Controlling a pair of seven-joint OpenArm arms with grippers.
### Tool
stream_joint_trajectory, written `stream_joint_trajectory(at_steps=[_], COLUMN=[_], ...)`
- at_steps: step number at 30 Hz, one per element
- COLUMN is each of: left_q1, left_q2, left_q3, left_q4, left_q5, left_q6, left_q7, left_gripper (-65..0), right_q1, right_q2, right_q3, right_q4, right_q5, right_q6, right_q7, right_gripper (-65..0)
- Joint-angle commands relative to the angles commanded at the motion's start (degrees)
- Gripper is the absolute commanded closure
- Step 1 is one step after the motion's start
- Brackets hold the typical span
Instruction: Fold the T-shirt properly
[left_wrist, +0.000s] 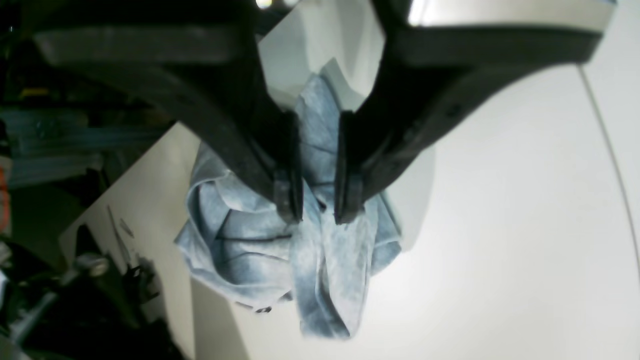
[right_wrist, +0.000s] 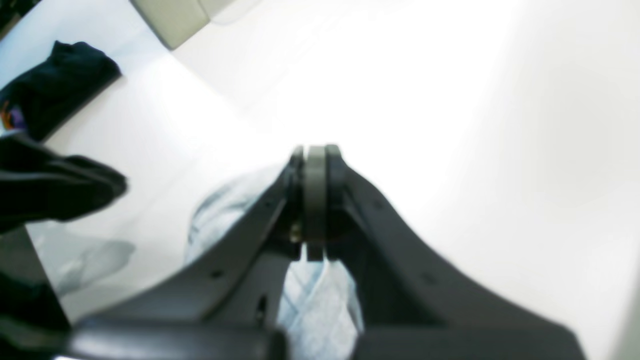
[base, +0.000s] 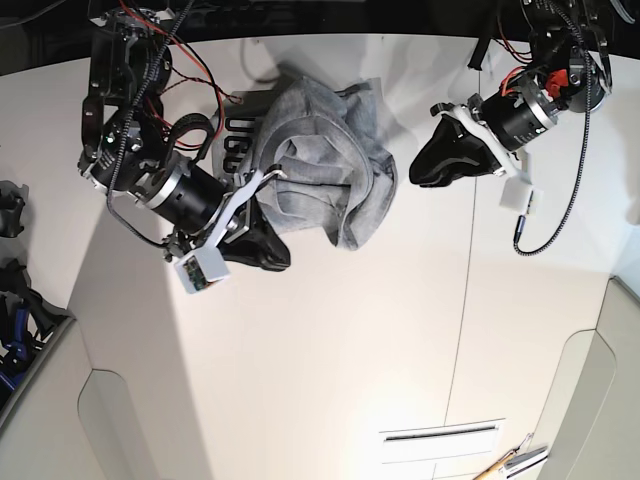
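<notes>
The grey T-shirt (base: 320, 170) lies crumpled in a heap at the far middle of the white table (base: 330, 330), with black lettering (base: 237, 135) showing at its left edge. My left gripper (base: 415, 178) hovers just to the right of the heap, apart from it. In the left wrist view the left gripper (left_wrist: 318, 212) stands narrowly open, and the T-shirt (left_wrist: 330, 250) shows through the gap, lying on the table below. My right gripper (base: 280, 258) is at the heap's lower left edge. In the right wrist view the right gripper (right_wrist: 315, 150) has its pads pressed together, with the T-shirt (right_wrist: 320, 305) beneath the fingers and bare table beyond the tips.
A table seam (base: 465, 300) runs front to back on the right. Dark cloth (right_wrist: 60, 85) lies at the table's edge in the right wrist view. A pen and small tools (base: 510, 462) sit at the near right. Cables hang by both arms.
</notes>
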Motion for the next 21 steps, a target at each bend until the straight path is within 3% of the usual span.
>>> stream_joint_trajectory(at_steps=[6,12,15,21], left_q1=[0.02,-0.2,-0.33,-0.33], left_q2=[0.0,-0.02,-0.02,-0.04], left_q3=[1.62,-0.57,-5.57,-14.95], left_q4=[-0.17,-0.17,-0.15,-0.15], left_q5=[7.43,7.54,5.51,-0.87], left_q6=[0.0,0.0,0.0,0.0], left_q7=[-0.72,-4.42,-5.81,-4.39], left_gripper=[-12.4,-12.4,-12.4,-12.4], right_q1=[0.09,0.11,0.13,0.66], right_q2=[-0.02,-1.42,-3.3,-7.82], right_q3=[-5.99,-15.13,-17.9,-20.44], right_q4=[-8.72,-15.89,-15.74,-15.58], right_q5=[4.9,4.83,5.05,8.04], right_q6=[1.33,1.25,1.38,1.95], right_q7=[-2.25,-0.59,-0.61,-0.92], right_gripper=[0.0,0.0,0.0,0.0])
